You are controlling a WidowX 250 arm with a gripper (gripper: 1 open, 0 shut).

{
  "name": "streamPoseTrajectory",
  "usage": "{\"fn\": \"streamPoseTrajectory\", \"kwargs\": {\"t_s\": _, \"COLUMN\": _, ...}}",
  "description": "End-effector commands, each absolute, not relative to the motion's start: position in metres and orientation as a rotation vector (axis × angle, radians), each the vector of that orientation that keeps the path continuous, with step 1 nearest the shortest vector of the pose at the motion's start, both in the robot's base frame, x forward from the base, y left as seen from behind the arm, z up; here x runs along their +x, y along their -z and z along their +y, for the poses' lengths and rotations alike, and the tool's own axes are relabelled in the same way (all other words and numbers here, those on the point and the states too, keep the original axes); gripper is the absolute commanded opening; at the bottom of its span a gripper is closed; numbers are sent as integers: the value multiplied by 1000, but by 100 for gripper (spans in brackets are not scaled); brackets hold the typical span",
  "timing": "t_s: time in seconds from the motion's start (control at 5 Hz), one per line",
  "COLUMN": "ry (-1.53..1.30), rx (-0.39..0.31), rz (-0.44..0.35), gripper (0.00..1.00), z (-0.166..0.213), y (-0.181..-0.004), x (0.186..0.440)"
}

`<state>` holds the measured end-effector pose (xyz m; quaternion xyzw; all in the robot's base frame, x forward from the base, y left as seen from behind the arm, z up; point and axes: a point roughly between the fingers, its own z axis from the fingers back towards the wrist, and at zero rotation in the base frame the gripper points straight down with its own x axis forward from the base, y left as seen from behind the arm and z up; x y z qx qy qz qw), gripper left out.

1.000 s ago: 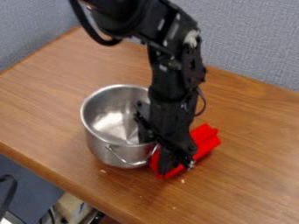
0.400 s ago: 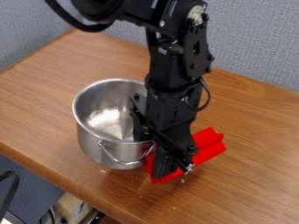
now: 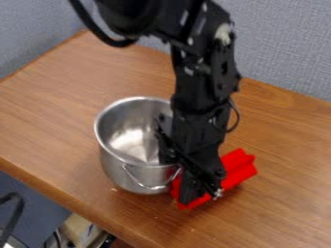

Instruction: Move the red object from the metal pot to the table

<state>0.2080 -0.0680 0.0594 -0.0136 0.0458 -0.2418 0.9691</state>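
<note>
The red block [image 3: 238, 170] is outside the metal pot [image 3: 127, 134], just to its right in the view, low over or on the wooden counter [image 3: 285, 145]. The black hand [image 3: 200, 192] reaches down across the block's middle, its fingers closed on it and the pot's wall. The pot stands upright beside them, a wire handle [image 3: 149, 182] on its near side.

The black arm [image 3: 204, 77] runs off the top edge, and the hand [image 3: 195, 179] hides the red block's [image 3: 237, 171] middle.
</note>
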Motion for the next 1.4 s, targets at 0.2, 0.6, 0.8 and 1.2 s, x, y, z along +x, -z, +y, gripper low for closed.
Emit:
{"fn": "streamPoseTrajectory", "kwargs": {"t_s": 0.2, "ry": 436, "rx": -24, "rz": 68, "gripper": 0, "z": -68, "y": -36, "x": 211}}
{"fn": "streamPoseTrajectory", "kwargs": {"t_s": 0.6, "ry": 406, "rx": -20, "rz": 74, "gripper": 0, "z": -65, "y": -21, "x": 205}}
{"fn": "streamPoseTrajectory", "kwargs": {"t_s": 0.8, "ry": 395, "rx": -19, "rz": 77, "gripper": 0, "z": -60, "y": -14, "x": 202}}
{"fn": "streamPoseTrajectory", "kwargs": {"t_s": 1.2, "ry": 371, "rx": -8, "rz": 82, "gripper": 0, "z": -61, "y": -11, "x": 205}}
